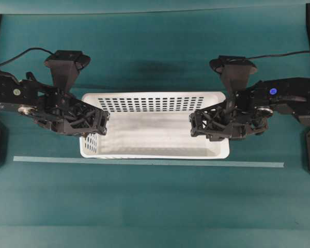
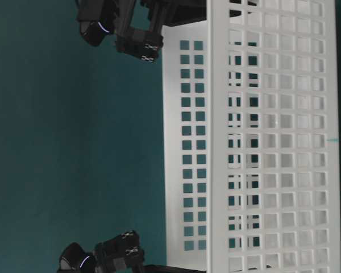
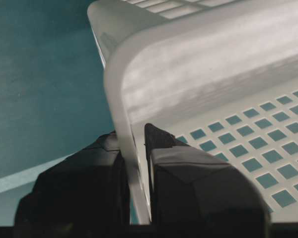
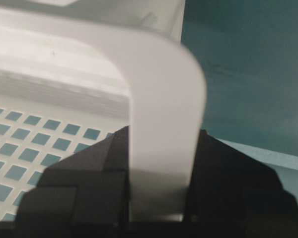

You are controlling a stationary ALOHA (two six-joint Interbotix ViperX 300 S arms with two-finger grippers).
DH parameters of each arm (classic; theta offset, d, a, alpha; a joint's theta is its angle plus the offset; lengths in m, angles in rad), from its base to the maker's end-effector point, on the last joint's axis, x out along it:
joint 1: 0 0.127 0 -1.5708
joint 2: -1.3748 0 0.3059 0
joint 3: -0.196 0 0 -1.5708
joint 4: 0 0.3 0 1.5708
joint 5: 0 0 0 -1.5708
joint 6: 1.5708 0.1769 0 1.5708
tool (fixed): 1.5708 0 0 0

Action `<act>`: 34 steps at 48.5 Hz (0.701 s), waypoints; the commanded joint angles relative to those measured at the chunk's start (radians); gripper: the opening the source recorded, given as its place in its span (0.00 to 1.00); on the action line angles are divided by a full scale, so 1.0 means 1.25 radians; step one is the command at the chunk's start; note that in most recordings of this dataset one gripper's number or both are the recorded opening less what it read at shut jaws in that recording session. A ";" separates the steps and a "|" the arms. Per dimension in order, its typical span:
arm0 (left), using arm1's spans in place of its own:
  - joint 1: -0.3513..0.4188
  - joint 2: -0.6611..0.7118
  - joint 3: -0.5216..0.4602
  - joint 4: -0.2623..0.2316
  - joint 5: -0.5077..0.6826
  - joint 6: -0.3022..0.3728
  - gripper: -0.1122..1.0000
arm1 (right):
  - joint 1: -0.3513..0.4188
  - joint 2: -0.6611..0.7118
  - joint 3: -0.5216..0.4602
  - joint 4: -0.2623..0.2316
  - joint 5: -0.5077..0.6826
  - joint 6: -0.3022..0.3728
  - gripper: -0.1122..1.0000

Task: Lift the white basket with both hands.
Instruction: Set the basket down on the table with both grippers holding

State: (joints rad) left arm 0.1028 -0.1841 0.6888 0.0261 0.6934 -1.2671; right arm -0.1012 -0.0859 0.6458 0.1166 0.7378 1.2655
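Now both grippers pinch opposite short walls so load is balanced | white basket point(image 1: 155, 129) mid-table, probably just lifted | left gripper point(image 1: 101, 123) and right gripper point(image 1: 196, 125) fingers clamped over rim.

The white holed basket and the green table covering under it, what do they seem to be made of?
The large rectangular white basket looks like moulded plastic: smooth rounded rim, even rows of punched-looking holes, a soft sheen in the wrist views. The dark green table covering looks like matte cloth or felt, showing faint streaks and no glare, though the exact fabric is unclear.
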 commanded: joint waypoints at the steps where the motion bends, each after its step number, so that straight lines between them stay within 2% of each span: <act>1: 0.004 0.016 -0.009 0.002 -0.009 0.007 0.13 | 0.020 0.025 -0.002 0.006 -0.005 -0.022 0.29; 25: 0.006 0.034 0.004 0.004 -0.031 0.011 0.13 | 0.015 0.033 0.018 0.011 -0.023 -0.022 0.29; 34: 0.007 0.034 0.005 0.004 -0.037 0.013 0.13 | 0.006 0.032 0.037 0.027 -0.036 -0.013 0.29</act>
State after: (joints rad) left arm 0.1074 -0.1565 0.6949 0.0261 0.6519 -1.2655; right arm -0.0997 -0.0721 0.6811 0.1457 0.6995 1.2655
